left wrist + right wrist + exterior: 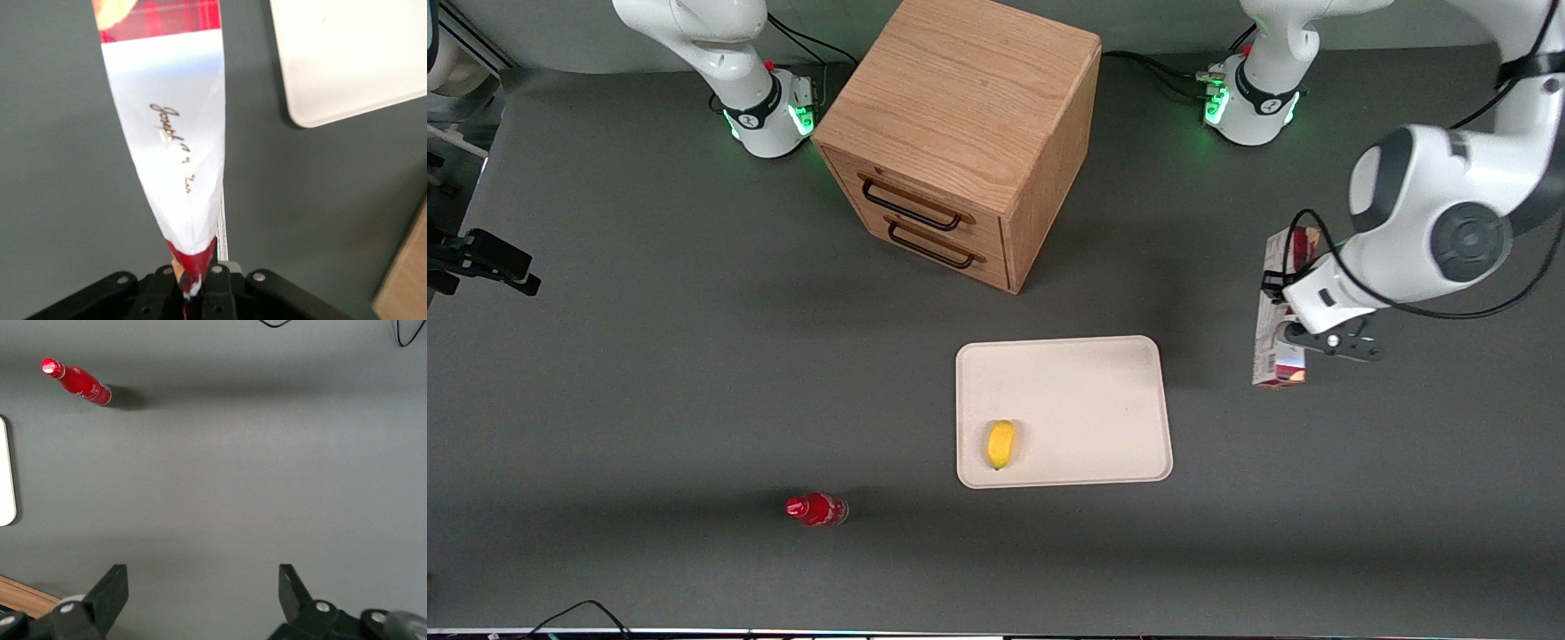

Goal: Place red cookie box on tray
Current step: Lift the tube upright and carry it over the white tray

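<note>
Small red bottle (815, 509), standing near the front camera, toward the parked arm's end; wooden two-drawer cabinet (960, 133), farther from the camera than the tray; tray (1085, 382), cream-white, low rim, holding a yellow fruit (1001, 444) at one corner, the rest bare; red cookie box (1277, 307), long narrow cardboard, off the tray toward the working arm's end, beside it and apart; gripper (1294, 331) clamped across the box's narrow width, fingers (208, 283) pinching a thin edge. Judged light, stiff along its length, crushable across its faces, glossy and liable to slip or swing; a hold nearer mid-length looks steadier
</note>
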Robot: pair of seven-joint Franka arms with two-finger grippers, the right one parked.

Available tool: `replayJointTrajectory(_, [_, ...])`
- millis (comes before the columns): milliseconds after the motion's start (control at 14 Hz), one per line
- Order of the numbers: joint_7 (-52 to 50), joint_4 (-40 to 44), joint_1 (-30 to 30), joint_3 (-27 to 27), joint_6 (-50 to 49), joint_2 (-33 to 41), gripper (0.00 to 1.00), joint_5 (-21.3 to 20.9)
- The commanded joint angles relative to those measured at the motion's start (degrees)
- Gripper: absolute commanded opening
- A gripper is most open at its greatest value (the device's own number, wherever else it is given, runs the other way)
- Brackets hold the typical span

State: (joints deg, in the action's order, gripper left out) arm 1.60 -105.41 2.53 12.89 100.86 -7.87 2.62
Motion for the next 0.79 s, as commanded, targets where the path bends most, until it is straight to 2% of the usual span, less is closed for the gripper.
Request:
replayJointTrajectory(0, [-10.16, 10.03, -1.04, 2.3, -5.32, -3.02, 0.0, 0.81])
replayJointTrajectory(286, [-25.65, 17.25, -1.21, 11.26, -0.07, -13.46, 0.0, 0.02])
replayJointTrajectory(429, [-27.78, 17.17, -1.65, 13.03, 5.29, -18.21, 0.0, -3.74])
replayJointTrajectory(714, [-33.83, 16.73, -4.72, 13.3, 16.02, -28.67, 0.0, -10.77])
